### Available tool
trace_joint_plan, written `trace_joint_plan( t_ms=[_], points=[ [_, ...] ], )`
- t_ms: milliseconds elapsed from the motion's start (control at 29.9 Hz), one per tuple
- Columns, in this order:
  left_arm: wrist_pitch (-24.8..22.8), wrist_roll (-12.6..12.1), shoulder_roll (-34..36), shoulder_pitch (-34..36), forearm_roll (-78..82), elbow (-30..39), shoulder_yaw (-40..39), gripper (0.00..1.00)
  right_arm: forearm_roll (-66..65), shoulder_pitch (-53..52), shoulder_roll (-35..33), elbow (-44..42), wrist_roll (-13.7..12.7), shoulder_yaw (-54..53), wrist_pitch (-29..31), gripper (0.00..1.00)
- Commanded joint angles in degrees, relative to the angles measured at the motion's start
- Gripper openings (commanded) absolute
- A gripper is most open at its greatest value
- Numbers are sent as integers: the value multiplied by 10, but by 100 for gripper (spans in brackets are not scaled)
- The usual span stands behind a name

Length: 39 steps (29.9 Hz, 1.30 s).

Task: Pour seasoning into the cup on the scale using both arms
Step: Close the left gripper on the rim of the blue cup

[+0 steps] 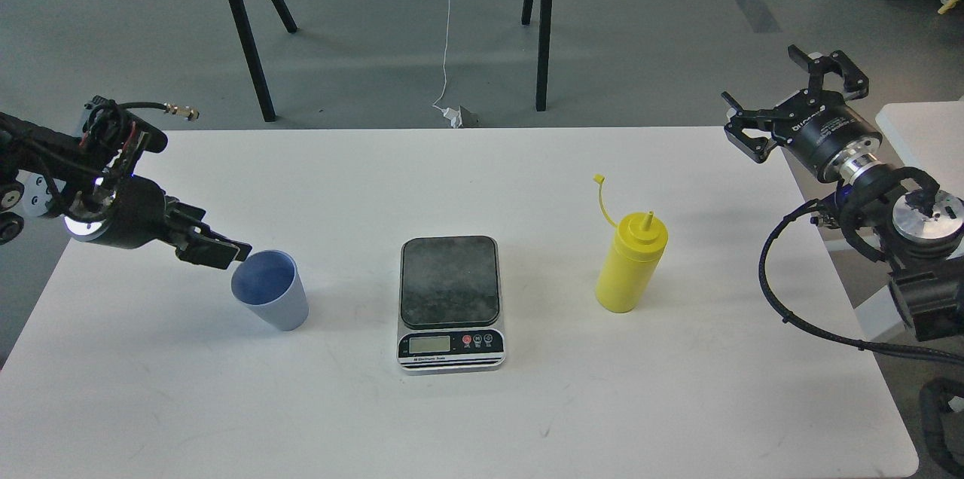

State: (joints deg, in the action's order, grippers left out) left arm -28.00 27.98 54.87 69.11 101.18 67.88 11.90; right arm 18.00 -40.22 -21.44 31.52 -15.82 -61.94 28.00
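Observation:
The light-blue cup (271,292) stands upright and empty on the white table (482,419), left of the scale (450,291). The scale's dark top plate is bare. The yellow squeeze bottle (631,265) stands upright right of the scale, its cap strap sticking up to the left. My left gripper (226,253) is low over the table, its tip at the cup's upper left rim; its fingers overlap side-on, so I cannot tell how they stand. My right gripper (787,99) is open and empty, raised past the table's far right corner, well away from the bottle.
Black trestle legs (544,27) and a white cable (446,35) are on the floor behind the table. A second white surface (922,125) stands at the right, close to my right arm. My right arm's black cable (783,306) hangs over the table's right edge.

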Motion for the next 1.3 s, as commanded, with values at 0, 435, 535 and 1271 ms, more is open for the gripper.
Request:
trace_joint_plan(
  t_ms=[0,435,535,1271],
  points=[
    [0,0,-19,-17,-8,-17,0,99,0,3,0,-7,0,0,0,99],
    [0,0,-64,-40,-31,-71,1,97,-1,10,-1,-9,0,-1,0,100],
    [0,0,-64,-47,-31,-78,1,97,-1,11,-1,-9,0,-1,0,99],
    [0,0,-72,-63,-33,-84,0,65,0,17,-1,-16,0,-1,0,100]
  ],
)
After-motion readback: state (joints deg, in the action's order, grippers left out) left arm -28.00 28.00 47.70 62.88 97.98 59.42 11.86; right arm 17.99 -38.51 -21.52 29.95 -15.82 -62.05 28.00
